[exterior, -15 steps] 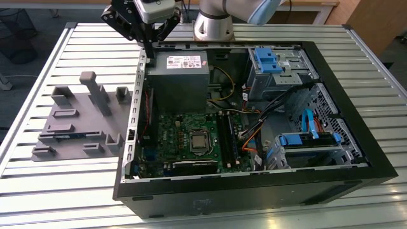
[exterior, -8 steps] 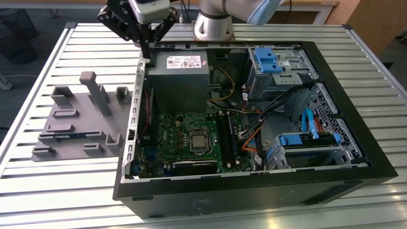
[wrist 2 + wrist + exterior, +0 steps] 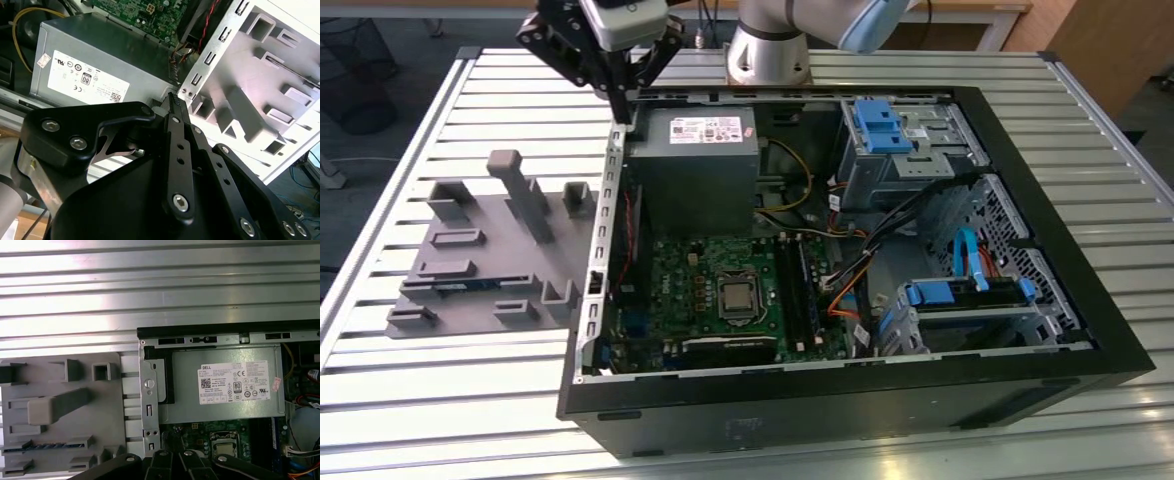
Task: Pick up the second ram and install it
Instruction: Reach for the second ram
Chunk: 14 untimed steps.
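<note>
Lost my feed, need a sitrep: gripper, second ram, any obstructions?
Gripper shut, empty, above case corner by power supply. Ram lying in grey fixture, untouched. Upright blocks stand beside it.

You've got a black case (image 3: 854, 410). Under the case: silver ribbed bench (image 3: 427, 400). Inside the case: green motherboard (image 3: 674, 270), grey power supply (image 3: 694, 175) with white label (image 3: 707, 128), blue drive caddies (image 3: 874, 125), yellow cables (image 3: 790, 165), orange cables (image 3: 843, 300). Beside the case: grey fixture (image 3: 467, 300) and the second ram (image 3: 47, 445), dark blue-black. Tool (image 3: 624, 108) is black.
</note>
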Available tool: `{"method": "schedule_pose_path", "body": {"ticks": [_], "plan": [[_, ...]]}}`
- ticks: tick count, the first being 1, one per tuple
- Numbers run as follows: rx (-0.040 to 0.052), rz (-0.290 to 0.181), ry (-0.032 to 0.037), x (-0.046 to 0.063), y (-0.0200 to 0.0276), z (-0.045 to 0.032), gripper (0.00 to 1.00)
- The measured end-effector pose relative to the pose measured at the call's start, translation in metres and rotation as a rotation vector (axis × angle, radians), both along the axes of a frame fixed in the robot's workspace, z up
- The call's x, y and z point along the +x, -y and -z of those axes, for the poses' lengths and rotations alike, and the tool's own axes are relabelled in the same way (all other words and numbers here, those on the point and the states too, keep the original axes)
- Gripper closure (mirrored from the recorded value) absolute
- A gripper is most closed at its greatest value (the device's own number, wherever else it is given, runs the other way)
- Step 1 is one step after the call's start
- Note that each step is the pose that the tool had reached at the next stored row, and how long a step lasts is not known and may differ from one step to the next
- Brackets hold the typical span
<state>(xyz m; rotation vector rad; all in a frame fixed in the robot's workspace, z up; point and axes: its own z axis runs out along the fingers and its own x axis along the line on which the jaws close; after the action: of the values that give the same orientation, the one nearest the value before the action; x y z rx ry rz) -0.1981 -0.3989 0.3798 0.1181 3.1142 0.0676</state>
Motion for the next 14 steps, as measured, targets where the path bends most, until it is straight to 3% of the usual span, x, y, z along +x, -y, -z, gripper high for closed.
{"method": "schedule_pose_path", "body": {"ticks": [14], "plan": [[0.0000,0.000,-0.0003,-0.0080,0.0000,0.0015,0.89]]}}
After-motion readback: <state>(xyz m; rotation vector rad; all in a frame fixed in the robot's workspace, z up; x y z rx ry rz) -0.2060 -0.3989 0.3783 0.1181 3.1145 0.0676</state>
